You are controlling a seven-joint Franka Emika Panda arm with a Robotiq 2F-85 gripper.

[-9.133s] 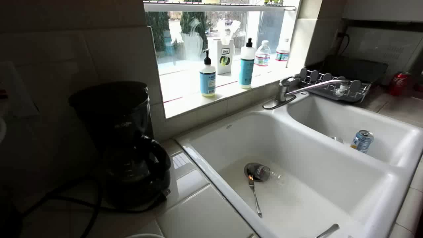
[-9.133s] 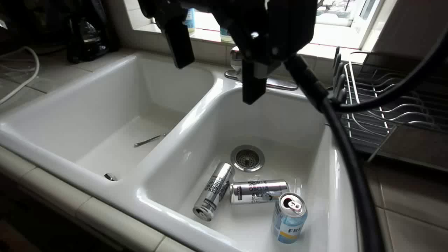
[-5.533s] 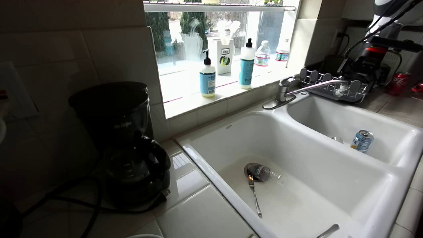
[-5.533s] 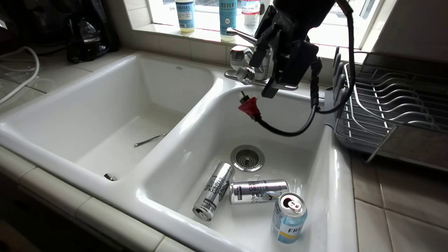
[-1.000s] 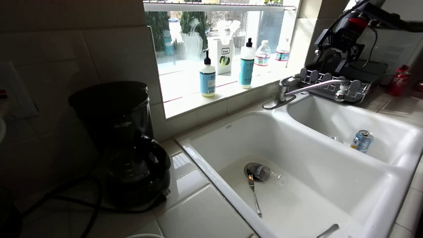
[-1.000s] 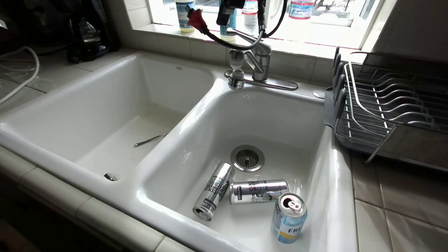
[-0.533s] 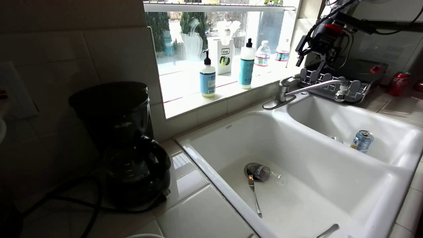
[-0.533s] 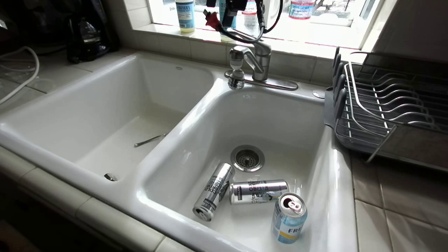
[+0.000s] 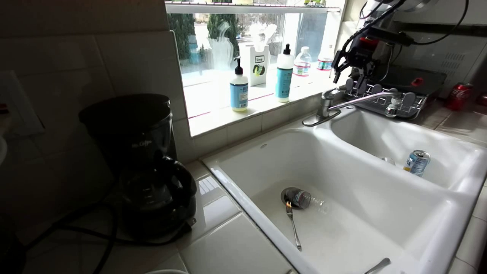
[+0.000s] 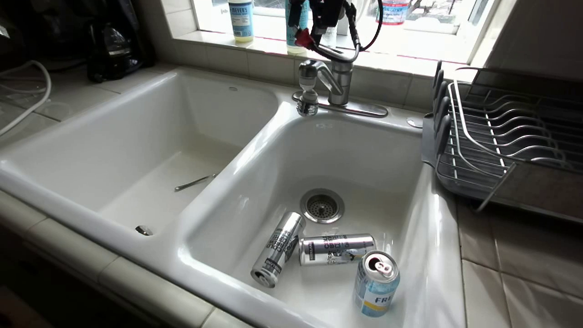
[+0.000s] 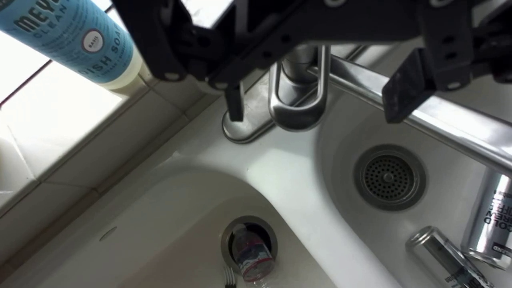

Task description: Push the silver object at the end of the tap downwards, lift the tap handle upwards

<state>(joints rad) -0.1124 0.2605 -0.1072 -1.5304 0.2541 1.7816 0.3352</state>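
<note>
Tap handle point(image 11: 298, 117), jaws wide apart, clear above

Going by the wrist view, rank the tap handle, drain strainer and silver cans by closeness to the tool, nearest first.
1. Tap handle: upper middle.
2. Drain strainer: right of centre.
3. Silver cans: lower right; the two too close to call.
</note>
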